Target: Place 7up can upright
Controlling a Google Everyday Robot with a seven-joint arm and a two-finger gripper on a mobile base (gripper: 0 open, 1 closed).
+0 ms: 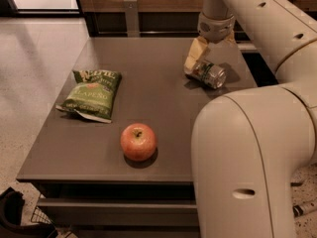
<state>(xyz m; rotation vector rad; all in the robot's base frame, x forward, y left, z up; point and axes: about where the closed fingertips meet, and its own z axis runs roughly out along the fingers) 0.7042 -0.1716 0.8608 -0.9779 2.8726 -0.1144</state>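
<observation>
Starting up front, a red apple (138, 142) sits near the front edge of the surface (148, 68), with a green chip bag (91, 94) further back on the left. Far right, the 7up can (210, 74) lies on its side, claw (193, 63) right against it, can't tell if it's clamped or loose.
</observation>
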